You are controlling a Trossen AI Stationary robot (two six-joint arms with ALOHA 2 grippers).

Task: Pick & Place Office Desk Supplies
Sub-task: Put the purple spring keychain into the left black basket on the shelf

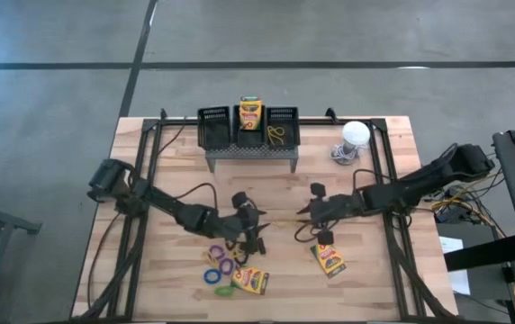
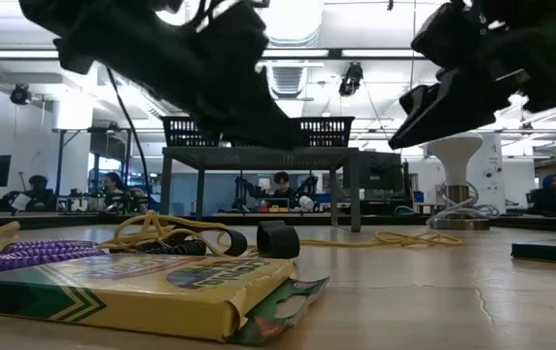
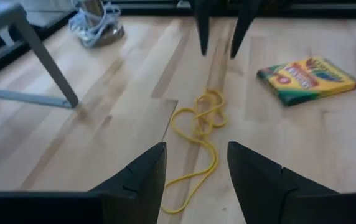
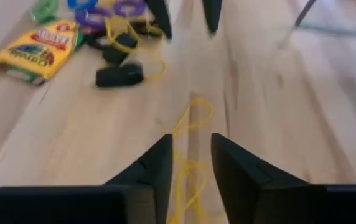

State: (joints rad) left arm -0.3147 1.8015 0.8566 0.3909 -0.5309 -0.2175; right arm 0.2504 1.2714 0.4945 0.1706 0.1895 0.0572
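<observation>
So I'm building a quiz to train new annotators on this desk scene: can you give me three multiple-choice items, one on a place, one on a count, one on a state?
1. Where does the long yellow elastic lie?
A. In a bin
B. On the table between both grippers
C. Under the stand

2. How many black mesh bins sit on the grey stand?
A. One
B. Three
C. Five

3. How do the left gripper's jaws stand?
A. Apart, holding nothing
B. Clamped on a crayon box
C. Shut on a purple loop

Answers:
1 B: both wrist views show it on bare wood between the left and right gripper.
2 B: the high view shows three in a row.
3 A: the left wrist view shows an empty gap.
</observation>
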